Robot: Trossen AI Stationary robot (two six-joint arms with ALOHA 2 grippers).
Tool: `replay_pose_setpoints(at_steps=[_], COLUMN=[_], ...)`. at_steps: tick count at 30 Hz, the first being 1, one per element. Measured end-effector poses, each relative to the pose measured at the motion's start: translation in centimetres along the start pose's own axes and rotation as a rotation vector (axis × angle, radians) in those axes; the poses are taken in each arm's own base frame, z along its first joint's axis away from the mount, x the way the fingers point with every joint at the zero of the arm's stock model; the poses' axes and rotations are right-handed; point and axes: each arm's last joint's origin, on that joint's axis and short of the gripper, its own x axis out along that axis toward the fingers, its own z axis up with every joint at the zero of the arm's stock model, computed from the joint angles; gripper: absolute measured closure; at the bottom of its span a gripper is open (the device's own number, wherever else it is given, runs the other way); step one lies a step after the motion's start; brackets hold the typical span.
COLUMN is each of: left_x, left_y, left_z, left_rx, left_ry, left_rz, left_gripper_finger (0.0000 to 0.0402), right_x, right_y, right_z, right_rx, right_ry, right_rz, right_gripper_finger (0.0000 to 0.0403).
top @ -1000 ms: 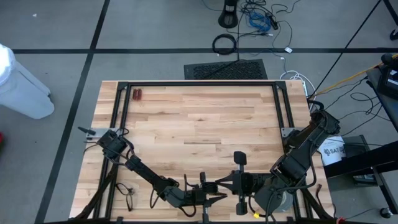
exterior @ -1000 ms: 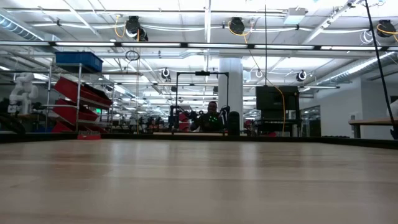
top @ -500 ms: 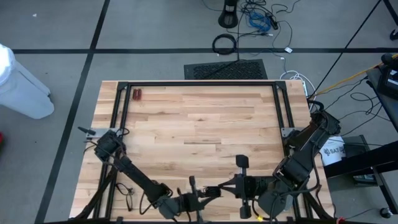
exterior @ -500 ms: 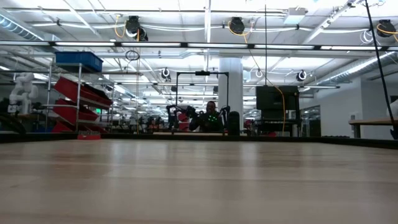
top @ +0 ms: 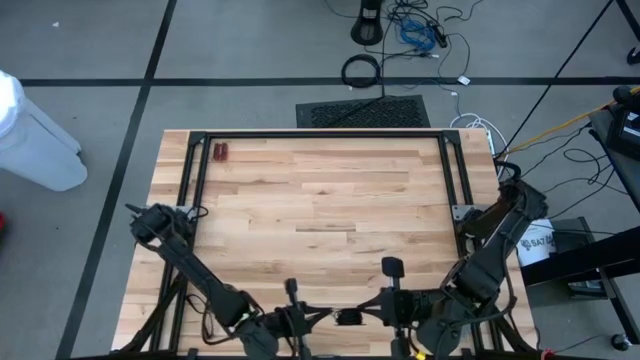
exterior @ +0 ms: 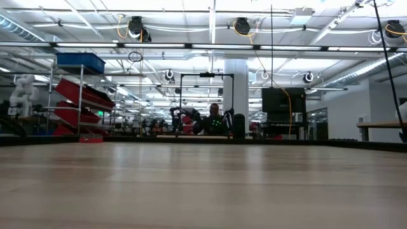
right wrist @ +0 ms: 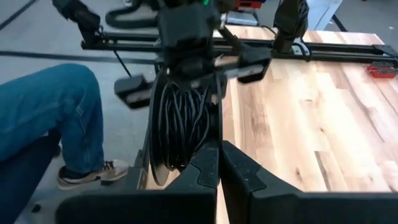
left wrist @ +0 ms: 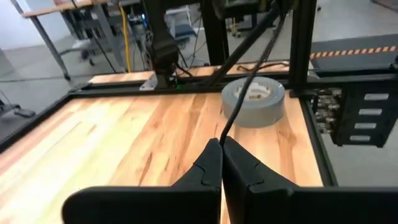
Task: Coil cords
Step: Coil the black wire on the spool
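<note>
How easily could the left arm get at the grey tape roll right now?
Probably yes: only bare table lies between the left gripper and the grey tape roll. But its fingers are shut on the black cord, so it would likely have to let go first.

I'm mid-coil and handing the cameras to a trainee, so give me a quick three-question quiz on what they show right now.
1. True or false: the left gripper is shut on the thin black cord.
2. In the left wrist view, what lies on the table beyond that gripper? A) grey tape roll B) a mug C) scissors
3. In the right wrist view, what hangs in loops just past the right gripper?

Key: 1 true; 2 A; 3 the thin black cord, coiled.
</note>
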Motion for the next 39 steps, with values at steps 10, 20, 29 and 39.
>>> replay_pose_setpoints(at_steps=[10, 20, 29, 39], left_x=[-2.4, -3.6, -3.9, -4.4], left_y=[1.3, 2.5, 4.6, 5.8], left_z=[1.1, 1.5, 1.2, 2.7], left_rx=[-0.063, -0.146, -0.231, -0.277], left_ry=[0.101, 0.202, 0.331, 0.348], left_rz=[-0.038, -0.077, -0.021, -0.076], left_gripper_finger=[0.04, 0.0401, 0.0401, 0.0401], right_x=[2.8, 6.4, 8.6, 12.0], right_y=[0.6, 0.8, 0.1, -1.0], right_z=[-1.2, -2.6, -3.1, -4.2], right_rx=[-0.043, -0.043, -0.074, -0.134], right_ry=[0.054, 0.093, 0.079, 0.12], right_rz=[-0.047, -0.146, -0.269, -0.383], right_gripper_finger=[0.0403, 0.0403, 0.0403, 0.0403])
